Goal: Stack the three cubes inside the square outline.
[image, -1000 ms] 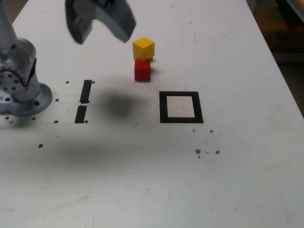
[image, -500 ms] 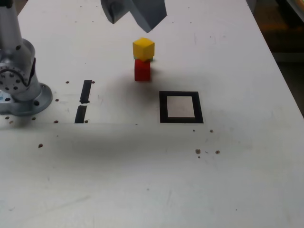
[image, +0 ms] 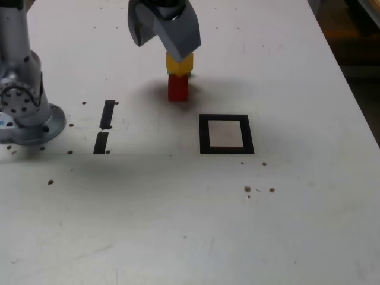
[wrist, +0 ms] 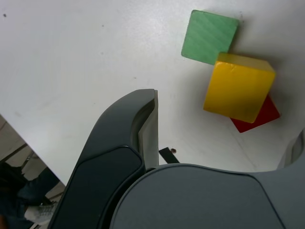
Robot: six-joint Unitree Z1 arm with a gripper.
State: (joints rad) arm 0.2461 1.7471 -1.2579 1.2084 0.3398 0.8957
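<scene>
Gripper (wrist: 226,126) open, yellow cube (wrist: 239,88) atop red (wrist: 259,115)

Square outline of thick black tape (image: 205,135): flat, white centre showing. Matte red cube (image: 177,89): outside the outline, toward the exterior view's upper left, upright. Glossy-edged yellow cube (wrist: 238,88): same side of the outline, raised, partly covering the red. Plain green cube (wrist: 209,37): same side, adjacent to the yellow, largely hidden in the exterior view.
</scene>
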